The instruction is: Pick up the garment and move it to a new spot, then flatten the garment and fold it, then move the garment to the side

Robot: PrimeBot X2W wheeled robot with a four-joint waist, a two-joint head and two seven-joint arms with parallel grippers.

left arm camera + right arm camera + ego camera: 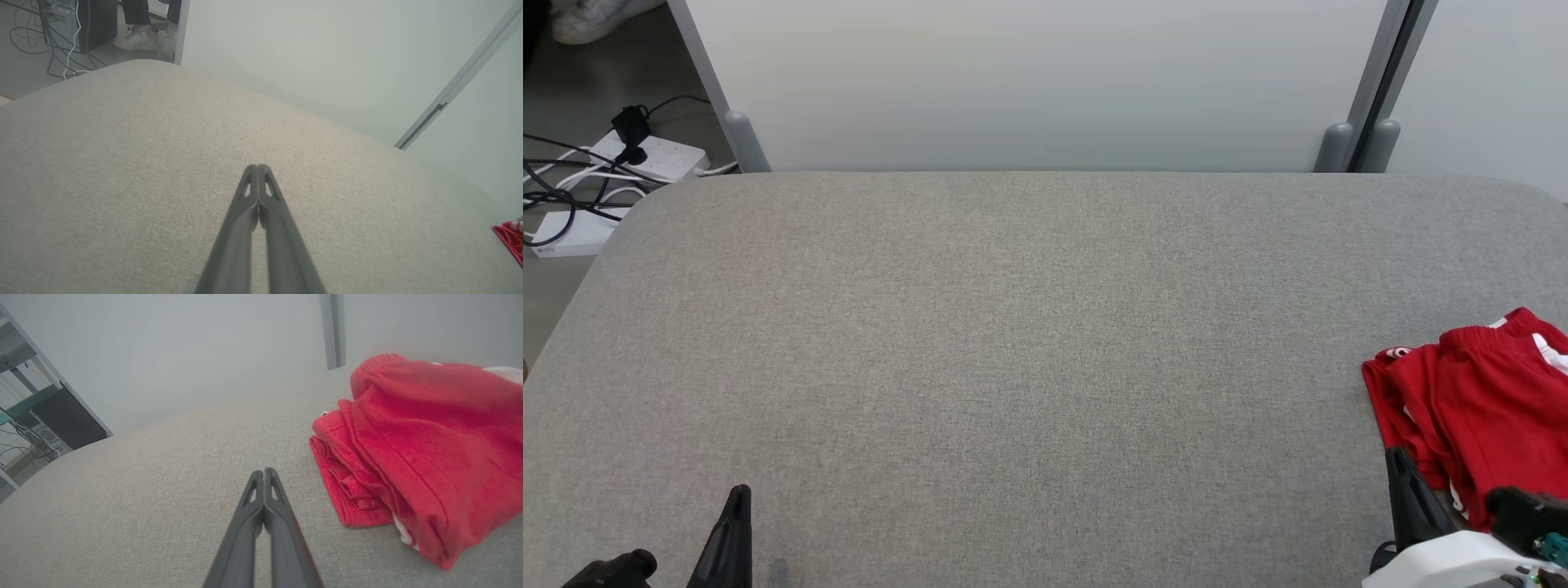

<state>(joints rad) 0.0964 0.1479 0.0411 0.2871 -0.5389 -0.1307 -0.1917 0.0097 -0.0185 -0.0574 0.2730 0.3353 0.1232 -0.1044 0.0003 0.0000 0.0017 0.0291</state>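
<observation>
The red garment (425,457) lies bunched just right of the right gripper (264,473), slightly ahead of its tips. The 2 grippers are closed and empty. The left gripper (258,168) is well apart, so the right arm is nearer.

lab-like office workspace, pale partition panels (1045,82), power strips (658,155) and tangled cables (556,175) on the floor (605,82), computer tower (88,24)
</observation>
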